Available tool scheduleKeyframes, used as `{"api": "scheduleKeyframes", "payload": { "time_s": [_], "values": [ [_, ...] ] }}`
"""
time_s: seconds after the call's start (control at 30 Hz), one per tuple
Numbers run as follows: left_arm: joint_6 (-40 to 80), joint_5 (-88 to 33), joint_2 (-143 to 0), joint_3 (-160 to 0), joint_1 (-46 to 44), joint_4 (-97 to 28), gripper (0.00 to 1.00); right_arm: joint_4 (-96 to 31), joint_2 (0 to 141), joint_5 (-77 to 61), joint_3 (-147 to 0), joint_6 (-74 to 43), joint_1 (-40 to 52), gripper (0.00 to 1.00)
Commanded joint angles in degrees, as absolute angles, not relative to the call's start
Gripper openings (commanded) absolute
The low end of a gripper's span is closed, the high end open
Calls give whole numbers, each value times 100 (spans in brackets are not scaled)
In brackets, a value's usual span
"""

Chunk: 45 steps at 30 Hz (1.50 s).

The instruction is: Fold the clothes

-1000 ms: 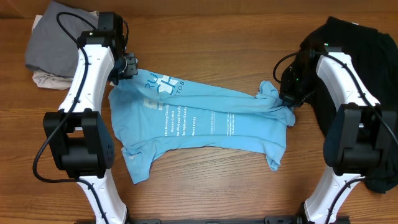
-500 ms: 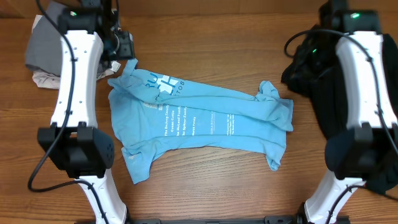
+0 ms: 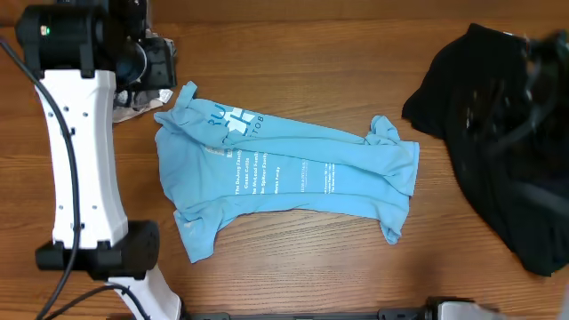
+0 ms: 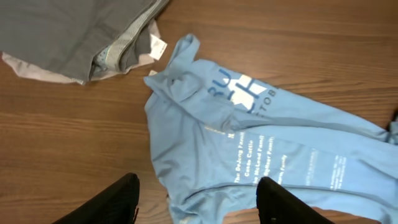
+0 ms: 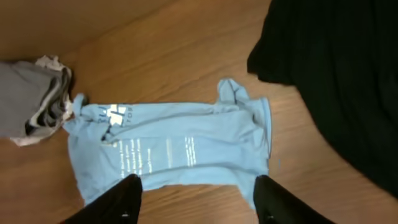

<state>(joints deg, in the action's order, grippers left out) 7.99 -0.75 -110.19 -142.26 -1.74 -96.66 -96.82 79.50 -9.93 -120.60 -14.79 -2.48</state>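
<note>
I see the blue shirt (image 5: pixel 180 149) at centre, black clothes (image 5: pixel 336 74) at 2 o'clock, grey pile (image 5: pixel 28 99) at 9 o'clock; right gripper (image 5: pixel 198 202) parted, empty.

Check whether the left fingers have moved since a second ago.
Yes. The left fingers have left the top-left corner of the shirt, going up and left of it and rising toward the overhead camera.

one light blue shirt (image 3: pixel 284 173), one black garment (image 3: pixel 498 151), one grey folded pile (image 4: pixel 68 31).
</note>
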Motion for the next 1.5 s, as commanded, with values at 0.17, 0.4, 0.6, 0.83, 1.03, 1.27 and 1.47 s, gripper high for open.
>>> {"api": "scheduleKeyframes", "payload": {
  "time_s": [0.17,0.4,0.6,0.83,1.03,1.27,1.47],
  "values": [
    [1653,386,-10040,-12258,-1129,-9675,67,-9686,6613,-913,-9015,-2440,-220,72],
    [2471,405,-9118,-9336,-1673,-8724,67,-8790,6490,-1396,-6829,-2600,-220,72],
    [2954,-10,-7883,-6075,-2069,-6993,65,-7968,6501,-1531,-5887,-2547,-220,72],
    [3605,-235,-7682,-4036,-2093,-5833,65,-7819,6499,-1514,-5887,-2477,-220,73],
    [3839,-303,-7762,-3922,-2038,-5631,66,-7743,6499,-1516,-5887,-2401,-220,72],
    [5000,126,-7861,-3894,-2016,-5271,61,-7649,6501,-1514,-5887,-2397,-220,73],
    [4814,1063,-8289,-3824,-2016,-4943,52,-7590,6501,-1511,-5887,-2375,-220,73]
  ]
}}
